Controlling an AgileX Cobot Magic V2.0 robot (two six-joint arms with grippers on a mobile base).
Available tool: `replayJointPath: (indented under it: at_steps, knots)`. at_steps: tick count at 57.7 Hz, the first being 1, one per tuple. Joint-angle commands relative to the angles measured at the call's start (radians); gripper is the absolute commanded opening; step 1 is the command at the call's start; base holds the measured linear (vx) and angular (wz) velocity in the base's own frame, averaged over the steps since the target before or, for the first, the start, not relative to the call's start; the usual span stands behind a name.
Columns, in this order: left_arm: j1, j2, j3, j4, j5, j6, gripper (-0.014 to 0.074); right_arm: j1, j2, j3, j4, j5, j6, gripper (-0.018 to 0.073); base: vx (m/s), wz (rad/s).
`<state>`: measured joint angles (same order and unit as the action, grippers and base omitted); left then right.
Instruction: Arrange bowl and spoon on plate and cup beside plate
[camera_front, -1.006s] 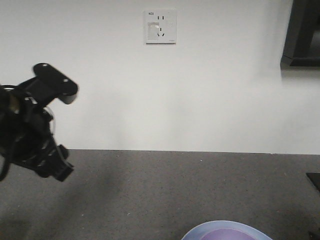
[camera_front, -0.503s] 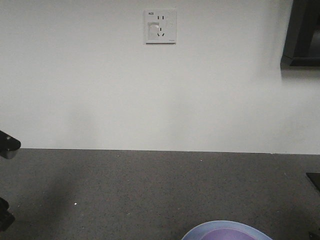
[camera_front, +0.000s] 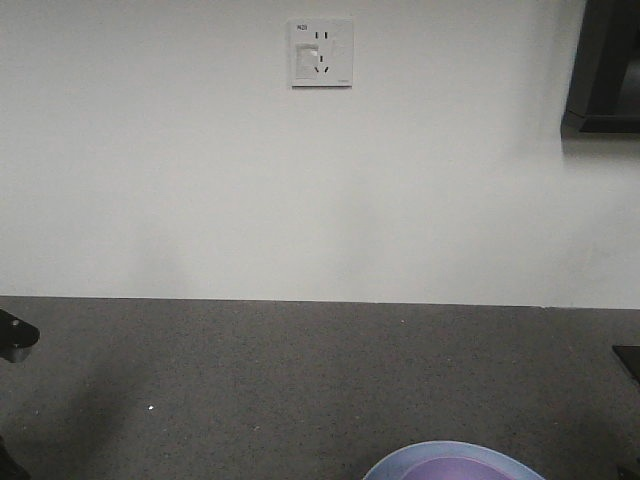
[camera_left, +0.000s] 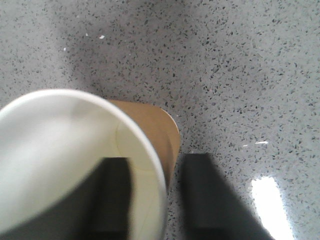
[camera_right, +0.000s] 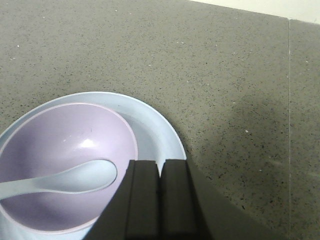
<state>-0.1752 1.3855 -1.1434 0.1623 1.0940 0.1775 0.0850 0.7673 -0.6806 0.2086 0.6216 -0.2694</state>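
- Cup (camera_left: 75, 150): held by the left hand (camera_left: 155, 200), one finger inside the rim and one outside the tan wall; it appears to hang just above the speckled surface (camera_left: 240, 75), though contact cannot be confirmed
- Bowl (camera_right: 65, 165): seated on the plate (camera_right: 155, 135); done
- Spoon (camera_right: 65, 179): resting in the bowl; done
- Right hand (camera_right: 161, 200): fingers pressed together, empty, beside the plate rim
- Remaining: set the cup beside the plate

cup (camera_left: 75, 160) blurred and cropped at frame edge, spoon (camera_right: 60, 180) handle cut off, plate (camera_front: 400, 462) mostly out of frame
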Motion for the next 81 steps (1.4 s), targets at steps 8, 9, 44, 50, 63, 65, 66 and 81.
replayJointPath:
  at_steps: [8, 9, 44, 50, 63, 65, 66, 81]
  knots:
    - [-0.011, -0.028, -0.046, 0.001, -0.029, 0.035, -0.0008, -0.001, -0.006, -0.029, 0.007, -0.067, -0.010, -0.0008, 0.00, 0.00]
    - [-0.015, -0.030, -0.052, 0.001, -0.026, 0.038, -0.0008, -0.001, -0.006, -0.029, 0.007, -0.067, -0.010, -0.0008, 0.00, 0.00]
    - [-0.498, 0.055, -0.373, -0.132, 0.070, 0.131, -0.0006, -0.001, -0.006, -0.029, 0.007, -0.065, -0.010, -0.0008, 0.00, 0.00]
    - [-0.547, 0.105, -0.381, -0.156, 0.067, 0.125, -0.0006, -0.001, -0.006, -0.029, 0.007, -0.061, -0.010, -0.0008, 0.00, 0.00]
    - [-0.622, 0.204, -0.380, -0.155, 0.056, 0.126, -0.0006, -0.001, -0.006, -0.029, 0.007, -0.060, -0.010, -0.0008, 0.00, 0.00]
    - [-0.630, 0.216, -0.380, -0.155, 0.054, 0.126, -0.0006, -0.001, -0.006, -0.029, 0.007, -0.060, -0.010, -0.0008, 0.00, 0.00]
    - [-0.633, 0.220, -0.380, -0.155, 0.053, 0.126, -0.0006, -0.001, -0.006, -0.029, 0.007, -0.060, -0.010, -0.0008, 0.00, 0.00]
    - [-0.658, 0.248, -0.380, -0.155, 0.037, 0.127, -0.0006, -0.001, -0.006, -0.029, 0.007, -0.059, -0.010, -0.0008, 0.00, 0.00]
